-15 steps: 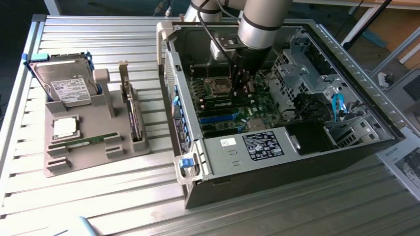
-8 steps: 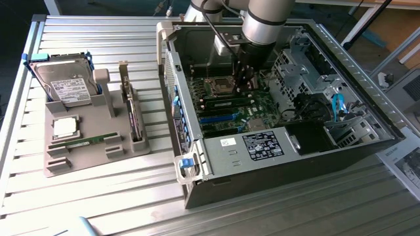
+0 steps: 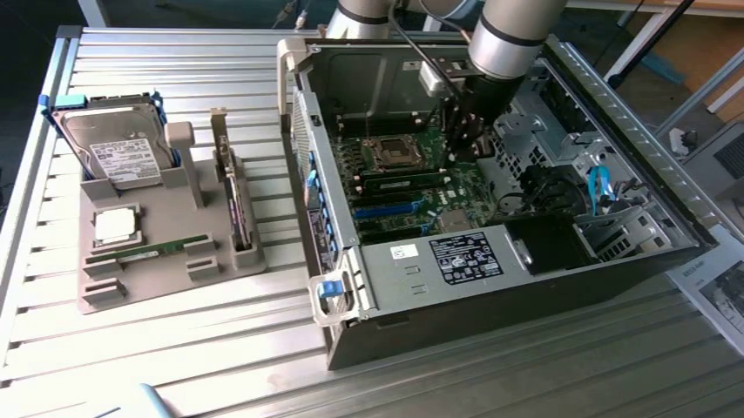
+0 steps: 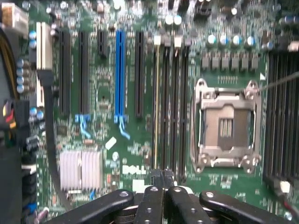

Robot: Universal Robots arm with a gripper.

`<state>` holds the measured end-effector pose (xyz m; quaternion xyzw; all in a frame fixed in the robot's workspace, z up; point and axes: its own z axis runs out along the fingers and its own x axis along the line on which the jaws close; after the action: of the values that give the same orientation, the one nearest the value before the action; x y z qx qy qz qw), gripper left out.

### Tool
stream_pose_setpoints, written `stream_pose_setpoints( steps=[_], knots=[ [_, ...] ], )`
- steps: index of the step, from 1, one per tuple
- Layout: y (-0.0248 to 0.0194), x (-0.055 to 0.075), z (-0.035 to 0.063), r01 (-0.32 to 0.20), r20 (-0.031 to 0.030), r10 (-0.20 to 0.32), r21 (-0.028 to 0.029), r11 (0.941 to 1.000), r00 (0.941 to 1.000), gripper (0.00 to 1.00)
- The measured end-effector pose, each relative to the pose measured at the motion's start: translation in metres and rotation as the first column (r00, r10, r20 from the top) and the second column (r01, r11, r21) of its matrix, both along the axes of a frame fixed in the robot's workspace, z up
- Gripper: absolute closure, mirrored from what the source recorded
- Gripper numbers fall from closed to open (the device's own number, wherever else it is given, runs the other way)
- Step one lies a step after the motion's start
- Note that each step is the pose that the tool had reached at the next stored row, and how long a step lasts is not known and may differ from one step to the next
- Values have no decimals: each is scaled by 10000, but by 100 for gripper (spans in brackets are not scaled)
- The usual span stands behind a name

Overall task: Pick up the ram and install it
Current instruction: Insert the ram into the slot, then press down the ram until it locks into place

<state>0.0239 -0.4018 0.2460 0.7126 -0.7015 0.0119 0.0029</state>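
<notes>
Nearest the wrist camera, the gripper (image 4: 163,179) was seen with its two fingertips brought together and nothing visibly clamped between them, poised just above the near end of the memory slots (image 4: 170,102). Beyond these, the open CPU socket (image 4: 226,126) was shown beside the slots, with the blue slot (image 4: 120,70) and a finned heatsink (image 4: 80,169) lying on the slots' other side. It was judged that the chief risk lay in the closed fingertips being driven onto the board: a bare slot, its end latches or the exposed socket contacts could be bent or scraped if the arm were lowered off line, and a loose cable (image 4: 49,154) running near the heatsink could be snagged. Whether a stick was already seated in any slot could not be told from the wrist view. In the exterior view, what the wrist camera left out was supplied: the arm was seen reaching down into the computer case (image 3: 465,305), and, well apart from it toward the exterior view's left, the ram (image 3: 160,251) was seen standing on its long edge in the grey tray (image 3: 139,283), near a silver chip (image 3: 117,225), with a hard drive (image 3: 117,152) standing at the tray's far end. The board's fine detail, conversely, was given by the wrist view alone.
</notes>
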Motion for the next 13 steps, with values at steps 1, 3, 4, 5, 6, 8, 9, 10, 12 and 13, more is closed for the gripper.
stream_pose_setpoints(
  steps=[1, 3, 4, 5, 6, 8, 9, 10, 12, 13],
  knots=[
    [-4, 77, 0, -1, -36, 1, 0, 10000, 10000, 90],
    [-5, 107, 0, 0, -54, 0, 0, 10000, 10000, 90],
    [-5, 107, 0, 0, -54, 0, 0, 10000, 10000, 90],
    [-5, 107, 0, -1, -54, 1, 0, 10000, 10000, 90],
    [-6, 107, 0, 0, -54, 0, -1, 10000, 10000, 90],
    [-6, 101, -8, -1, -54, 1, 1, 10000, 10000, 90],
    [-5, 89, -23, -1, -54, 1, 0, 10000, 10000, 90],
    [-4, 76, -39, -1, -54, 1, 1, 10000, 10000, 90],
    [-4, 70, -69, -2, -54, 2, 0, 10000, 10000, 90],
    [-4, 70, -75, -2, -54, 2, 0, 10000, 10000, 90]
  ],
)
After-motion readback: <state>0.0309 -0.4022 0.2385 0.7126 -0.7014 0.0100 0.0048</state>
